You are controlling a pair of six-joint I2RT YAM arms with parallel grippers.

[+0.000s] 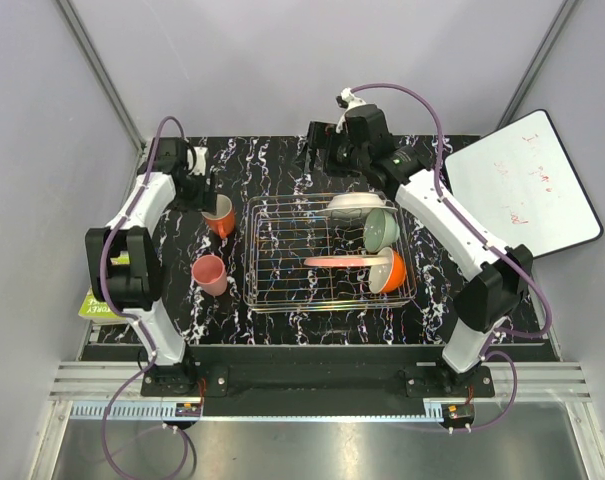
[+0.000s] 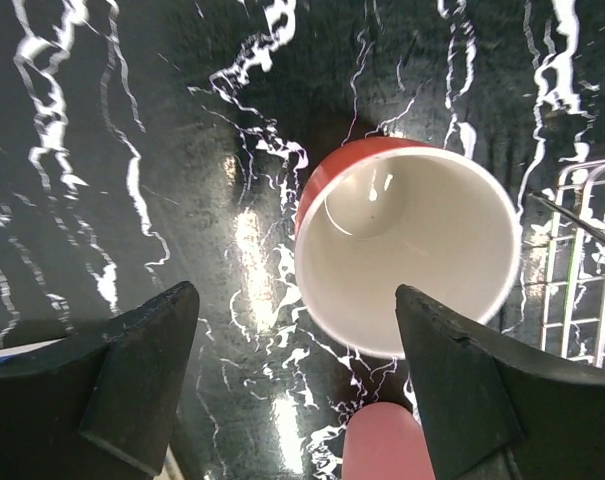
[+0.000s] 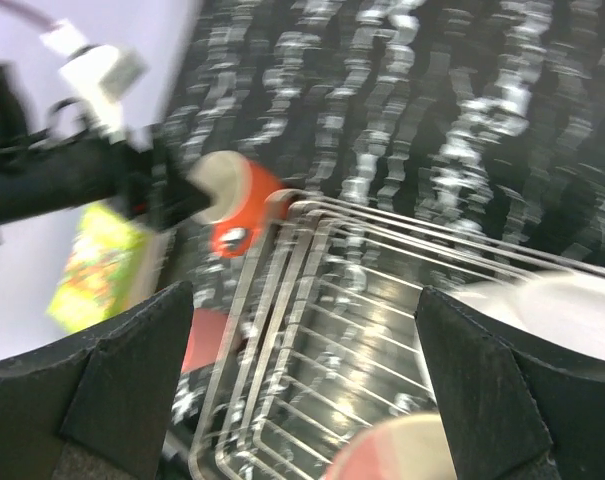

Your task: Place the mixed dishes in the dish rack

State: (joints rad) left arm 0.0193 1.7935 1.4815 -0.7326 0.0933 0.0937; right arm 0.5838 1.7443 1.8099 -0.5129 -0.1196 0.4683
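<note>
The orange mug stands on the black marbled table left of the dish rack. In the left wrist view its white inside faces me. My left gripper is open and empty, hovering just behind the mug. The smaller pink mug sits nearer, also left of the rack. In the rack are the white plate, pale green bowl, pink-and-peach plate and orange bowl. My right gripper is open and empty above the rack's far edge.
A green book lies at the table's left edge. A whiteboard leans at the right. Grey walls enclose the table. The right wrist view is motion-blurred and shows the rack wires and the orange mug.
</note>
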